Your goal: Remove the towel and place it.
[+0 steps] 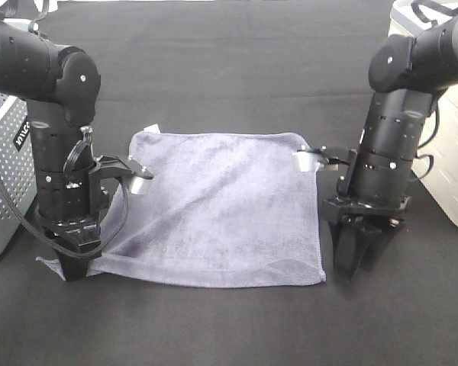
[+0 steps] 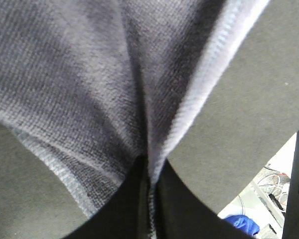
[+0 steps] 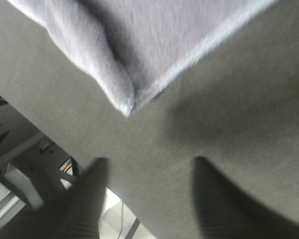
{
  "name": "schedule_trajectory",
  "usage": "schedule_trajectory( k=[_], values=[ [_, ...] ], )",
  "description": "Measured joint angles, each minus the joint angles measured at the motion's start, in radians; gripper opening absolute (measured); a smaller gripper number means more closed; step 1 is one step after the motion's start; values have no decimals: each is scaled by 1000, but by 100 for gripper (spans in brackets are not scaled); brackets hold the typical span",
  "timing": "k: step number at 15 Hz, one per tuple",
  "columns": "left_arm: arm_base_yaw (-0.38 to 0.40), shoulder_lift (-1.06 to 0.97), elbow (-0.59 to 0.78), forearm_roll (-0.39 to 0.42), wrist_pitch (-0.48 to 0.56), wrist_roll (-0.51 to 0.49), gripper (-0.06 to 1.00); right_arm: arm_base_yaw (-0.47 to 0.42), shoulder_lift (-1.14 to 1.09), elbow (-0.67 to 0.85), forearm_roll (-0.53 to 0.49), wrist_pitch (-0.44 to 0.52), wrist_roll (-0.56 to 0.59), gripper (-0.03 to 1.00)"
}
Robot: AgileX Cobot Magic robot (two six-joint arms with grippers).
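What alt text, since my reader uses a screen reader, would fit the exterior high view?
A square grey-lavender microfibre towel lies spread flat on a black table. The left gripper is shut on its near left corner; the right gripper stands open beside its near right corner, holding nothing.

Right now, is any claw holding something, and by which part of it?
The left claw is shut on the towel, pinching it near its front left corner. The right claw is open and holds nothing.
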Motion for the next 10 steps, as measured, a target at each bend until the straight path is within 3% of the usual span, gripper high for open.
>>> schedule_trajectory(
  k=[2,6,8,10],
  values=[
    [0,0,0,-4,0,0,2,0,-8,6,0,0,24,64],
    [0,0,0,-13,2,-53,5,0,-68,6,16,0,44,66],
    [0,0,0,-13,3,-110,19,0,-82,6,67,1,78,66],
    [0,0,0,-14,4,-152,42,0,-83,6,111,1,96,66]
  ],
)
